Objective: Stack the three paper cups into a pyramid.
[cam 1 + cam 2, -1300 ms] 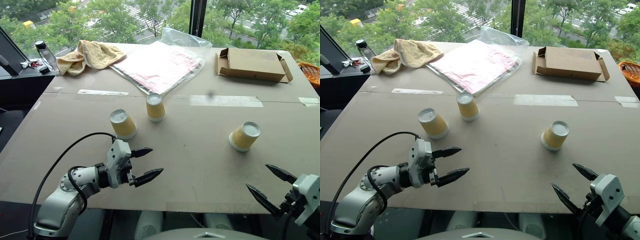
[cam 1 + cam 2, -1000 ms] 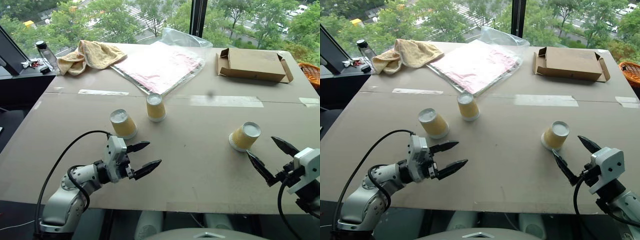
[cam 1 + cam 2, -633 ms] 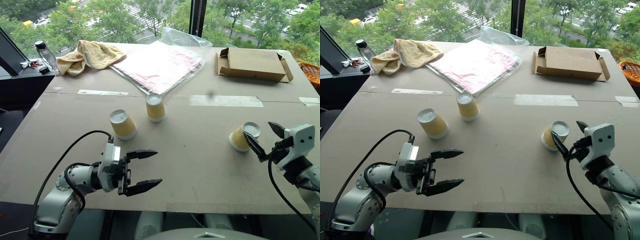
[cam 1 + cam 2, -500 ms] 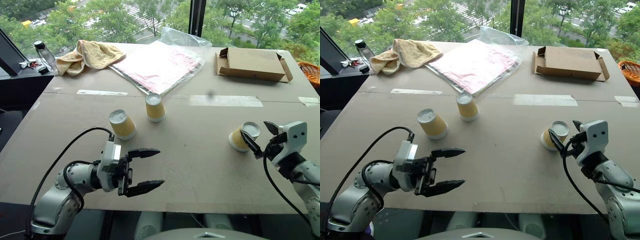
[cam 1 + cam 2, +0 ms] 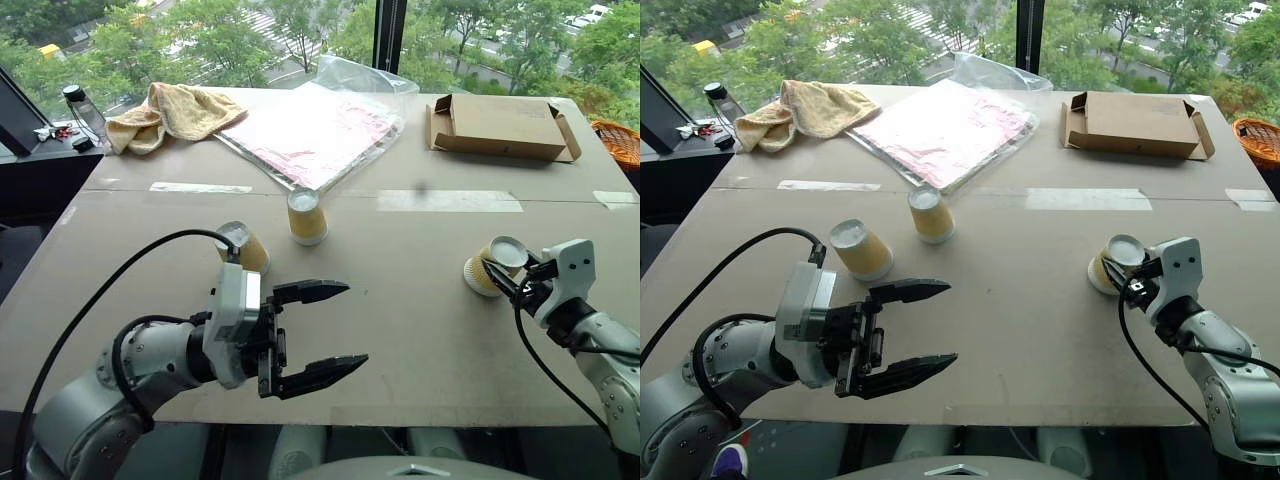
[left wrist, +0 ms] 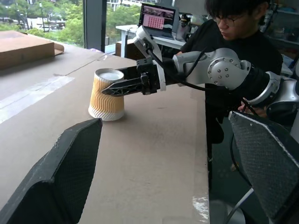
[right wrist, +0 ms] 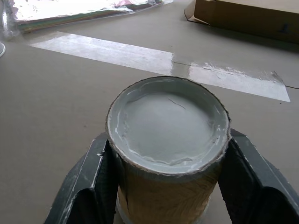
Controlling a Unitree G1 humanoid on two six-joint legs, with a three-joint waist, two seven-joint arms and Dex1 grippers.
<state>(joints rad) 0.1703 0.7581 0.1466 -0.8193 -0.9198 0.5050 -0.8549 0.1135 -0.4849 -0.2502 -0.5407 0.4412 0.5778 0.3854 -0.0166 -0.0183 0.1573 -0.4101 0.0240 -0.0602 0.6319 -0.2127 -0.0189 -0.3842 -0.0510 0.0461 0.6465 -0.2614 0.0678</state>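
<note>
Now right fingers (image 7: 168, 182) apparently clamp ribbed tan cup (image 7: 168, 140); left fingers (image 5: 318, 328) spread apart.

Bare table (image 5: 400, 290) lies wide between my left gripper (image 5: 325, 327) and the cup (image 5: 487, 268) my right gripper (image 7: 163, 179) clamps. Two cups (image 5: 243, 248) (image 5: 306, 216) stand just beyond my left fingers; box (image 5: 500, 126) and plastic sheet (image 5: 320, 125) crowd the far edge.
</note>
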